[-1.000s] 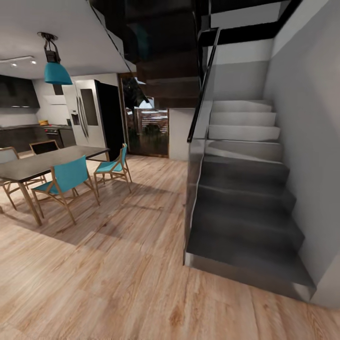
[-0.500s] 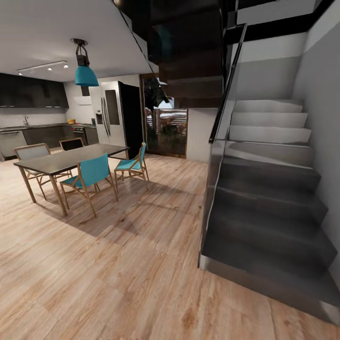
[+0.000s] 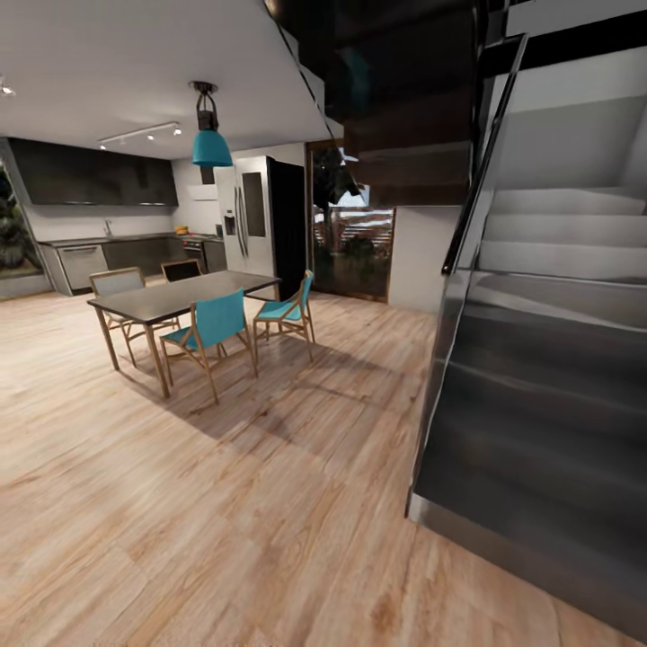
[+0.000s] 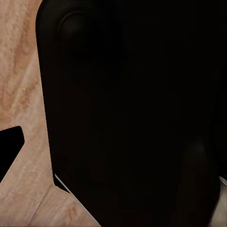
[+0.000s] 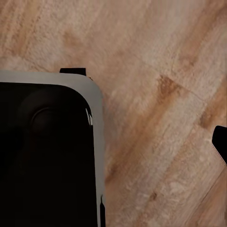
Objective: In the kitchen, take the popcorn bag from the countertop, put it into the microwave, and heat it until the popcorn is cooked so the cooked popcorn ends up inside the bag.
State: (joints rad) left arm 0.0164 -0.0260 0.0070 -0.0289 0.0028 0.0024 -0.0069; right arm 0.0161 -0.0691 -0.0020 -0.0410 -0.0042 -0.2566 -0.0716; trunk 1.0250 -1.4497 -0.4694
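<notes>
Looking through your head camera, you see the countertop [image 3: 108,240] far off along the kitchen wall, behind a dining table [image 3: 180,295] and teal chairs [image 3: 211,331]; stairs [image 3: 548,359] rise at right. Your wrist cameras add wooden floor [image 5: 165,71] beside dark robot body [image 4: 137,113]. Neither hand's grip can be told.

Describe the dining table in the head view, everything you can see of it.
The dining table is a long rectangle with a thin, dark, slightly glossy top on slim light wooden legs. It stands level on the pale wood plank floor, between the kitchen at the back and the staircase. Wooden-framed chairs surround it: two with teal seats and backs on the near side, others with pale or dark backs on the far side. Nothing visible lies on top. A teal pendant lamp hangs above.
</notes>
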